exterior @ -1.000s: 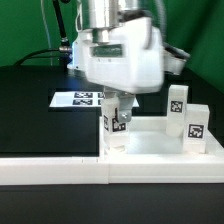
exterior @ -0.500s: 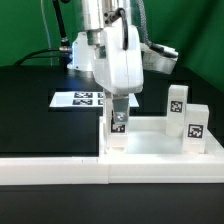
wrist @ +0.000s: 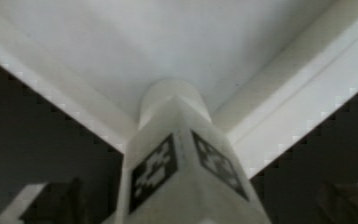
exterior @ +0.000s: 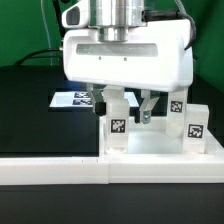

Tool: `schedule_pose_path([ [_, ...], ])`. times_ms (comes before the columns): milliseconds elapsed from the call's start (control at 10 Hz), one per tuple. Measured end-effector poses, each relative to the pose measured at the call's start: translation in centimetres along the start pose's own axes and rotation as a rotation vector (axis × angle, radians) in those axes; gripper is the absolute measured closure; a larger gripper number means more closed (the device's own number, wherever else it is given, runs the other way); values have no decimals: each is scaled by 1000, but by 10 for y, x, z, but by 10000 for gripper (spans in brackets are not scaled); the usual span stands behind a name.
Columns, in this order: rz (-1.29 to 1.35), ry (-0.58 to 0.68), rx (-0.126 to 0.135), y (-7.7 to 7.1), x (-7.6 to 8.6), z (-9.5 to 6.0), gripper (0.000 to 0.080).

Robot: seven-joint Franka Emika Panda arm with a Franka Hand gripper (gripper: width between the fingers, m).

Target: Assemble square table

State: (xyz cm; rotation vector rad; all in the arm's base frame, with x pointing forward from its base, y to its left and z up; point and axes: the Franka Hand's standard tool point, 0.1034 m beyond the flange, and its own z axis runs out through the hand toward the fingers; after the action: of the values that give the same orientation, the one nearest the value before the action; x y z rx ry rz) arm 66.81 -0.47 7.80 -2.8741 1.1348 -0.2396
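White plastic fills most of the scene. The robot's broad white hand (exterior: 132, 108) hangs low over the square table top (exterior: 160, 148), a white tray-like piece with a raised rim that sits on the black surface (exterior: 35, 110). The hand's two dark fingers (exterior: 147, 108) point downward and stand spread apart, released, with nothing clamped between them. One finger is just beside a short white leg (exterior: 117, 125) that stands upright at the tray's near corner on the exterior view's left. This leg carries a black-and-white tag on the face toward the camera. From the exterior view I cannot tell whether either finger touches the leg.

Two more white tagged legs stand upright on the exterior view's right side of the tray: one (exterior: 196, 127) in plain sight, the other (exterior: 178, 107) partly hidden behind the hand's body.

A long white rail (exterior: 60, 168) runs across the front of the scene, touching the near edge of the tray. Behind the hand, on the exterior view's left, a flat marker board (exterior: 72, 99) with printed tags lies on the black surface, half covered by the hand.

The wrist view looks straight down the leg (wrist: 179, 150): a rounded white post with tags on two faces, standing in the tray's corner where two raised rims (wrist: 282, 95) meet. Blurred dark fingertips (wrist: 25, 205) show on either side, apart from the leg.
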Motion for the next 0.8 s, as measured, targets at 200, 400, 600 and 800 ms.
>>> schedule_pose_path([
  [200,-176,9,-1,1,2,0,150],
  [400,-422,76,3,3,6,3,150],
  [600,-381,69,3,4,5,4,262],
  [800,-251,67,11,3,4,4,432],
])
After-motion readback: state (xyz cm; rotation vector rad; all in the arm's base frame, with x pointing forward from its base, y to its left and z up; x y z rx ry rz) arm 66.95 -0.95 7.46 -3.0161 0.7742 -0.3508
